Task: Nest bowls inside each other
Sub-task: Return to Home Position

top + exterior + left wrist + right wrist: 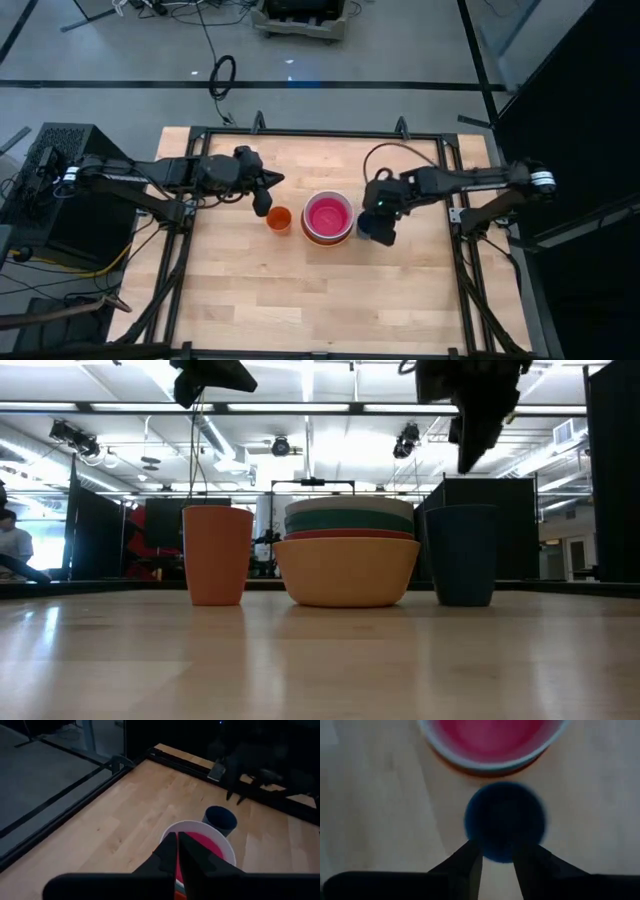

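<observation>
The bowls stand nested in one stack (328, 217) at the table's middle. The pink one (492, 735) is innermost inside the white (186, 824), and the orange-yellow one (347, 572) is outermost, resting on the wood. A small orange cup (217, 555) stands to the stack's left and a dark blue cup (461, 555) to its right. My left gripper (177, 851) is shut and hangs above the orange cup, touching nothing. My right gripper (497, 865) is open and hangs clear above the blue cup (504, 820).
A dark metal frame (300, 134) runs round the table's edges. Bare wood (320, 300) fills the near half of the table. A person (12, 545) shows far off in the room at the left of the low view.
</observation>
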You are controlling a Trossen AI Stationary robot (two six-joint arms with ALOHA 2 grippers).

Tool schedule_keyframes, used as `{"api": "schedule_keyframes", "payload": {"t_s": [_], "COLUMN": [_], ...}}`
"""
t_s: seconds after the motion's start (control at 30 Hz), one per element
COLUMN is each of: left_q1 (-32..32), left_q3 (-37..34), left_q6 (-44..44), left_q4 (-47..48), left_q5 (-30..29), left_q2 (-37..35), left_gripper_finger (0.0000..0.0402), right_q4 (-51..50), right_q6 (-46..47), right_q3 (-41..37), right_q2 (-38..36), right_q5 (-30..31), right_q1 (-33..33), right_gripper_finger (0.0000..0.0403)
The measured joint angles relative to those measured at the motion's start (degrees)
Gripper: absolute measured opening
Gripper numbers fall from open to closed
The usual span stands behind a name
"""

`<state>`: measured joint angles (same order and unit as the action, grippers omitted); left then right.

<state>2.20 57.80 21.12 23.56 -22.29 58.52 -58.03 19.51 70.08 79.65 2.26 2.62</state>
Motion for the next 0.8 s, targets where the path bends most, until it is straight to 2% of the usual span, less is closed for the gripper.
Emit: {"api": "schedule_keyframes", "payload": {"t_s": [0.23, 0.37, 0.8], "left_q1": [0.0, 0.05, 0.61], "left_q3": [-0.02, -0.02, -0.02], "left_q6": [-3.14, -6.48, -7.02], "left_q4": [-5.63, -8.37, 3.63], "left_q5": [0.01, -0.08, -1.75], "left_q2": [-0.44, -2.58, -12.93], "left_gripper_finger": [0.0, 0.0, 0.0], "right_q4": [13.15, 20.05, 30.96], "right_q6": [0.1, -1.11, 3.43], "right_q3": [0.0, -0.53, -13.81], "right_q2": [-6.86, -10.56, -22.43], "right_q5": [9.36, 12.89, 13.98], "right_q1": [-2.25, -3.35, -4.92], "right_gripper_finger": [0.0008, 0.0002, 0.0]}}
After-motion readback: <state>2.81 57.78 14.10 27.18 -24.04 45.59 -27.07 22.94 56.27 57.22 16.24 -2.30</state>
